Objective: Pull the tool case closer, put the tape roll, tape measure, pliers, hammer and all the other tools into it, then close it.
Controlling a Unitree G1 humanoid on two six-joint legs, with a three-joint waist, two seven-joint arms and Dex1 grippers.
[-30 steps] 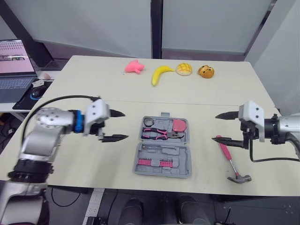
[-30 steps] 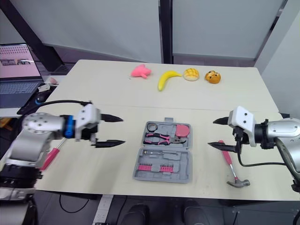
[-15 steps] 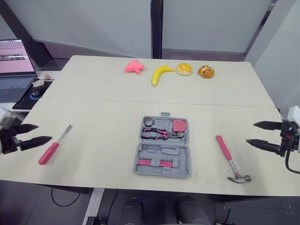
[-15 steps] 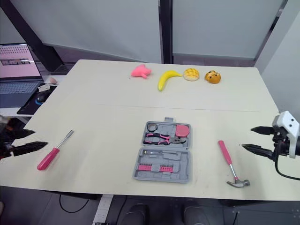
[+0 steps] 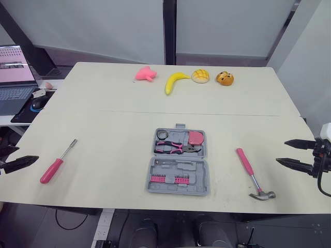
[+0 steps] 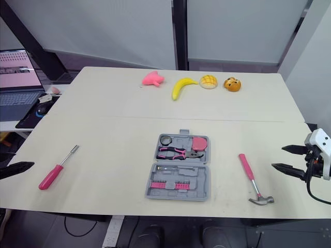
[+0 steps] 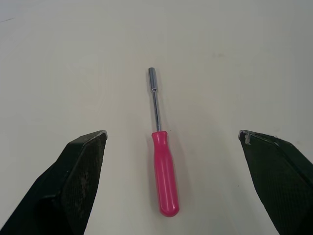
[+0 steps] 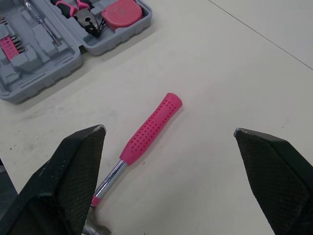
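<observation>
The grey tool case [image 5: 178,168] lies open at the middle of the table's near half. Its far half holds a black tape roll [image 5: 162,135], pink-handled pliers [image 5: 176,149] and a pink tape measure [image 5: 195,138]; its near half holds pink bits. A pink-handled hammer [image 5: 252,168] lies to the right of the case, and a pink-handled screwdriver [image 5: 56,163] lies far to the left. My left gripper [image 5: 27,153] is open at the table's left edge, pointing at the screwdriver [image 7: 165,176]. My right gripper [image 5: 281,152] is open at the right edge, facing the hammer [image 8: 151,128].
A pink toy [image 5: 145,73], a banana [image 5: 175,81], a bun [image 5: 200,76] and an orange toy [image 5: 225,78] line the table's far side. A laptop [image 5: 14,67] and a mouse [image 5: 37,103] sit on a side desk at the left.
Both arms have drawn back outward from beside the case to the table's left and right edges, uncovering the screwdriver. Both grippers stay open. The tools have not moved.
</observation>
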